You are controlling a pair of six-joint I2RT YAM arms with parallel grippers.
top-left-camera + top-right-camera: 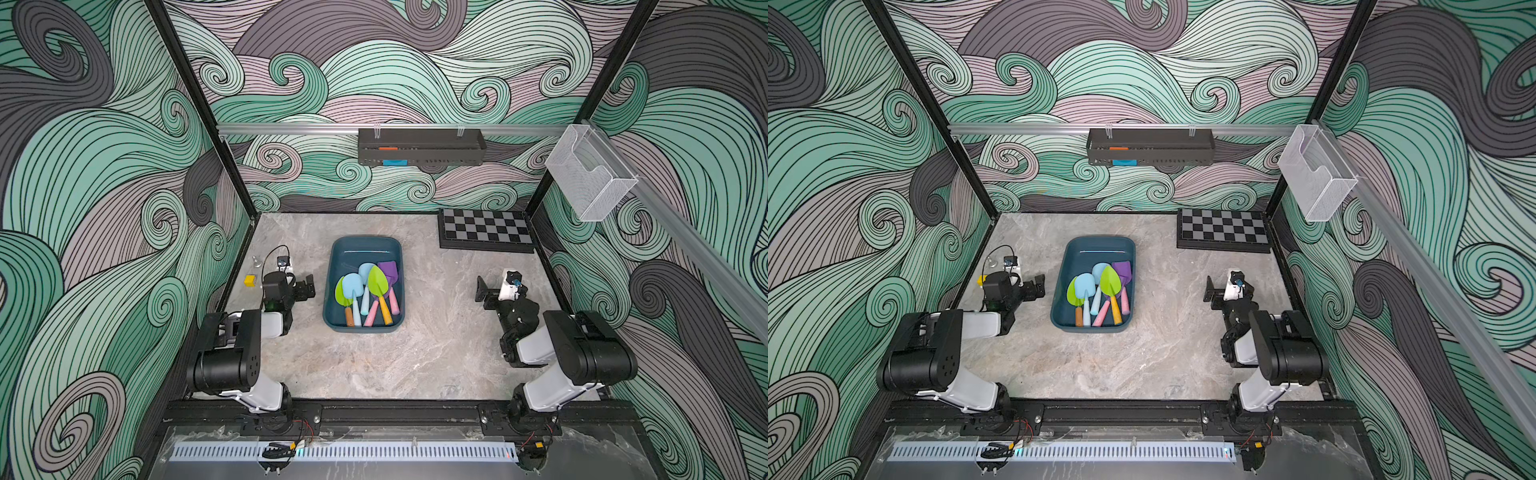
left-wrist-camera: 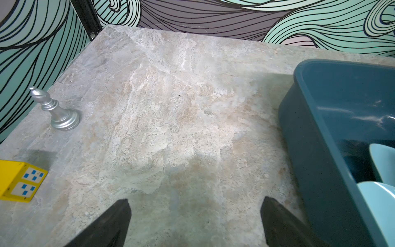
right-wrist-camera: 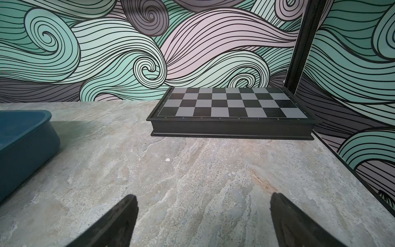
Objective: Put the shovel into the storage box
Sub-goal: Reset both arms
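Note:
The storage box (image 1: 365, 248) (image 1: 1100, 246) is a dark teal tub in the middle of the marble table. Several toy shovels lie inside it: a green one (image 1: 377, 279) on top, a light blue one (image 1: 352, 284) and a purple one (image 1: 388, 270), handles toward the front. My left gripper (image 1: 308, 286) (image 2: 195, 200) stands open left of the box, over bare table. Its view shows the box wall (image 2: 310, 119) and a light blue blade (image 2: 382, 164). My right gripper (image 1: 482, 289) (image 3: 203, 195) stands open well right of the box (image 3: 27, 136), holding nothing.
A silver chess bishop (image 2: 57, 111) and a yellow block (image 2: 19, 179) sit by the left wall. A chessboard (image 1: 486, 230) (image 3: 233, 107) fills the back right corner. A black tray (image 1: 419, 147) hangs on the back rail, a white mesh basket (image 1: 590, 174) on the right rail.

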